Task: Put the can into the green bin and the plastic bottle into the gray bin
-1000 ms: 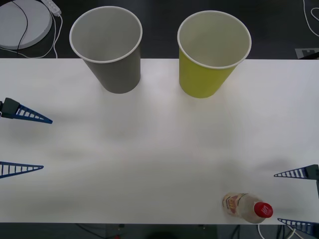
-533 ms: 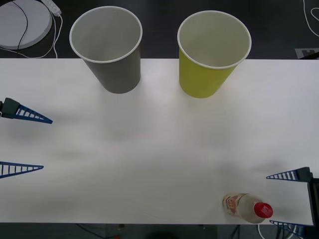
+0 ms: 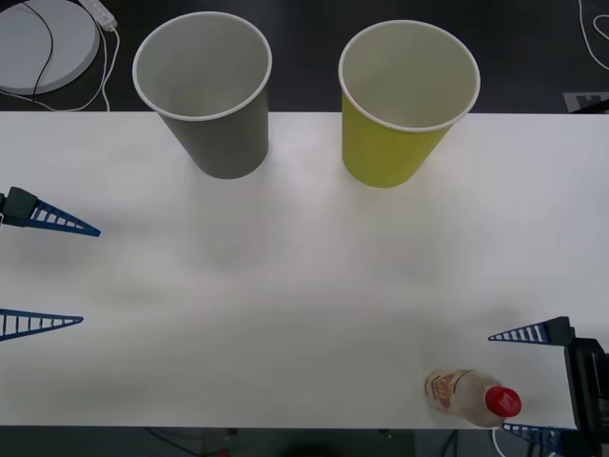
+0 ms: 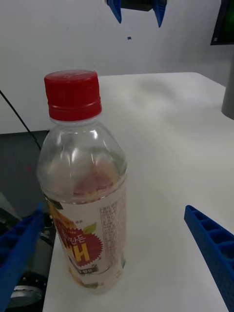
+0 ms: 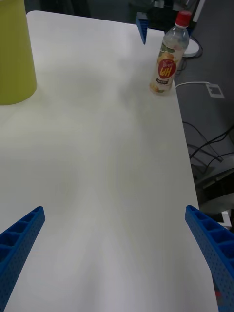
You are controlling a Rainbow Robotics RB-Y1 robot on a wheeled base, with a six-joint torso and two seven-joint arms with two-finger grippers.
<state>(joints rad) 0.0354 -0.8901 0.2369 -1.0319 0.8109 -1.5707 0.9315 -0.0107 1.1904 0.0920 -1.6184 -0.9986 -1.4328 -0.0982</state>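
The white table [image 3: 304,286] takes most of the front view, and its far edge meets a dark floor. At this far edge stand two large paper cups, both upright and well apart from each other. The gray bin [image 3: 207,90] is on the left side and the green bin [image 3: 404,100] is on the right side; each one has a white rim and its mouth is open to the top. In the left wrist view a part of the green bin [image 5: 14,53] shows at the table's far corner.

The plastic bottle [image 3: 473,396] stands upright near the front edge of the table, on the right side, well apart from both bins. Its red cap is on, its body is clear, and a red-and-yellow label goes around the lower part. In the right wrist view the plastic bottle [image 4: 84,185] is very close, at the table's edge.

The right gripper [image 3: 525,385] is just beside the bottle, at the right. Its two blue ribbed fingers are spread wide, one on each side of the line to the bottle, and they do not touch it.

The left gripper [image 3: 65,276] rests above the left side of the table, far from the bottle, also with its fingers spread wide and with nothing between them.

A round white disc [image 3: 43,38] with a cable lies on the floor behind the table, at the far left.
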